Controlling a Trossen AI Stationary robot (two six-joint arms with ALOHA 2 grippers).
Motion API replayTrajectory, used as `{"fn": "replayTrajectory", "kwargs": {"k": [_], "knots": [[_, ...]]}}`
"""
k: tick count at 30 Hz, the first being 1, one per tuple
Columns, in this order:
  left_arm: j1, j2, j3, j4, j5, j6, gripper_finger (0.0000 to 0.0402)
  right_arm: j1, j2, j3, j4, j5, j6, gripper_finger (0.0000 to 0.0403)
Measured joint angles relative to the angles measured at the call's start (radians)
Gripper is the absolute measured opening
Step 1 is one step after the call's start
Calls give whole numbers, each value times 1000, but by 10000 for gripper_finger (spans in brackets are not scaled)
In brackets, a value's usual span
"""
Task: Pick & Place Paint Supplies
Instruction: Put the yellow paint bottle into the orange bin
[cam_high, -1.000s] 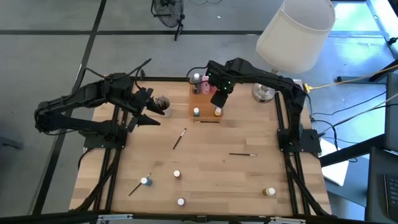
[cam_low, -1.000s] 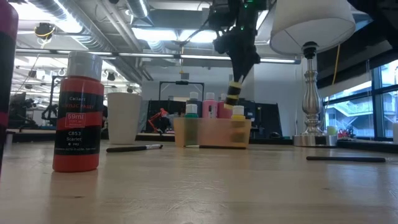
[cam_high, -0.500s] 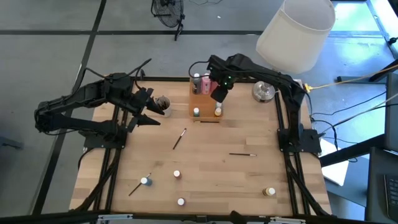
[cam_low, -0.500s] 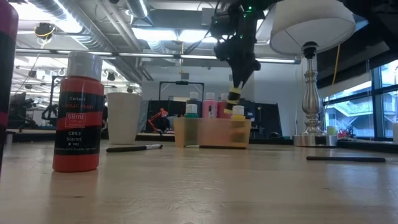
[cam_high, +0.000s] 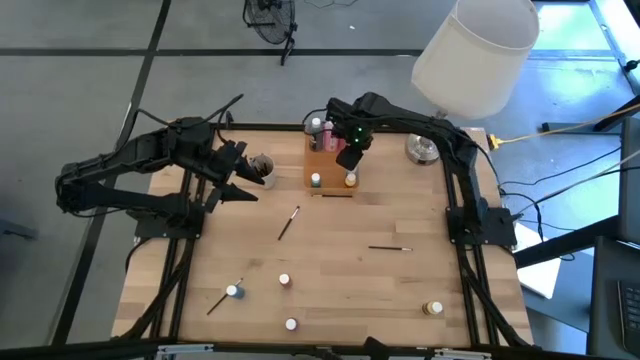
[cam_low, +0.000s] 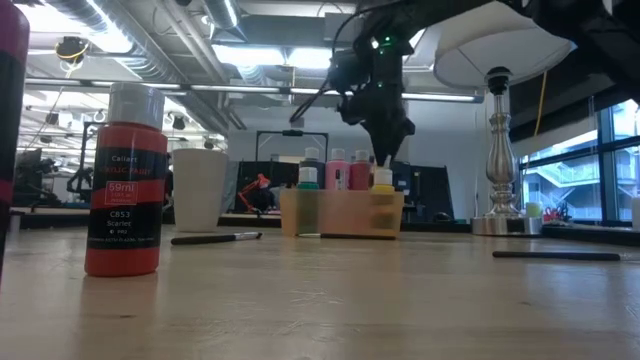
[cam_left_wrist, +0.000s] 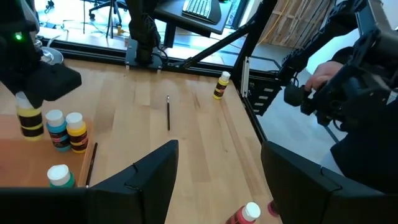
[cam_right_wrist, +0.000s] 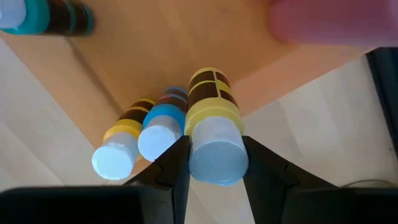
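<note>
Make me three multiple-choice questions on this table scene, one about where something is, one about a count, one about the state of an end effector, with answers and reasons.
1. Where is the right end effector?
A. Over the orange tray
B. At the table's near edge
C. Beside the lamp base

2. How many white-capped pots stand in the tray next to the one in the right end effector, in the right wrist view?
A. None
B. Two
C. Five

3. What is the right end effector doing?
A. Open and empty
B. Shut on a paintbrush
C. Shut on a yellow paint pot

Answers: 1 A, the high view shows it above the tray. 2 B, a blue pot and another yellow pot stand beside it. 3 C, its fingers press both sides of the pot.
</note>
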Motion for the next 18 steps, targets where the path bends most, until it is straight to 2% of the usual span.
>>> {"fn": "replayTrajectory", "kwargs": {"k": [18], "knots": [[0, 0, 0, 0, 0, 0, 226, -14, 66, -1, 11, -12, -10, 119]]}}
